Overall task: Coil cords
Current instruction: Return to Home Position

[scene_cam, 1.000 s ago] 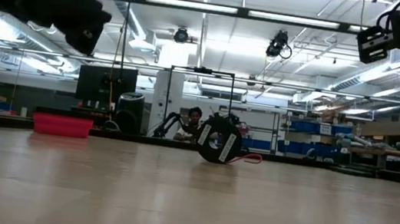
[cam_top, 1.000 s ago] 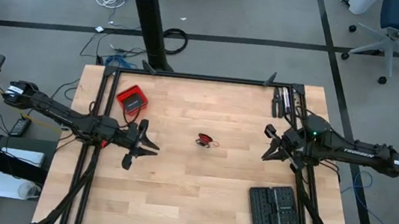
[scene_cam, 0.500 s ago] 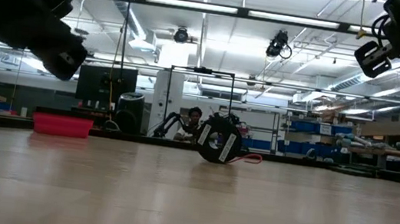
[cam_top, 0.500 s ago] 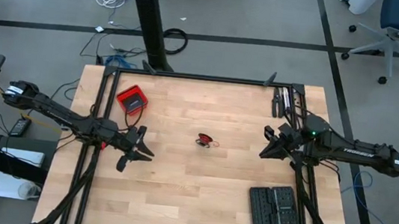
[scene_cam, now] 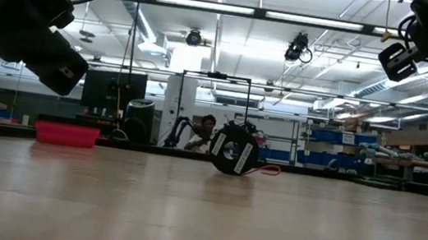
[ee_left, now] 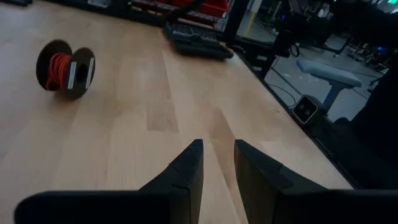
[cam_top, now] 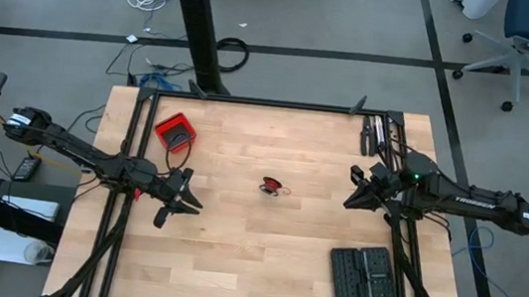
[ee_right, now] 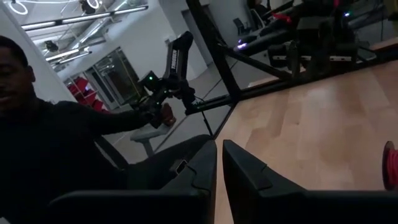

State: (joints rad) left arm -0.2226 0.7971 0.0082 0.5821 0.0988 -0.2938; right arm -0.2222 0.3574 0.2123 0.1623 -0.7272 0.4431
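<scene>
The thin red wire is wound on a small black spool (cam_top: 270,185), which stands on its rims near the table's middle; it also shows in the low view (scene_cam: 234,152) and the left wrist view (ee_left: 64,66). A short loose end (scene_cam: 269,170) lies on the table beside it. My left gripper (cam_top: 182,199) hovers left of the spool, well apart from it, with its fingers (ee_left: 186,171) a narrow gap apart and empty. My right gripper (cam_top: 354,190) hovers right of the spool, shut and empty; its wrist view shows the spool at the picture's edge (ee_right: 390,165).
A red square box with a black top (cam_top: 174,133) stands at the far left. A black case (cam_top: 362,277) lies at the near right. Dark tools (cam_top: 378,134) lie at the far right corner. A person in dark clothes (ee_right: 56,143) sits beyond the table.
My left gripper has drawn back a little toward the table's left and near edges, away from the spool, and has come lower. The spool has stayed where it was.
</scene>
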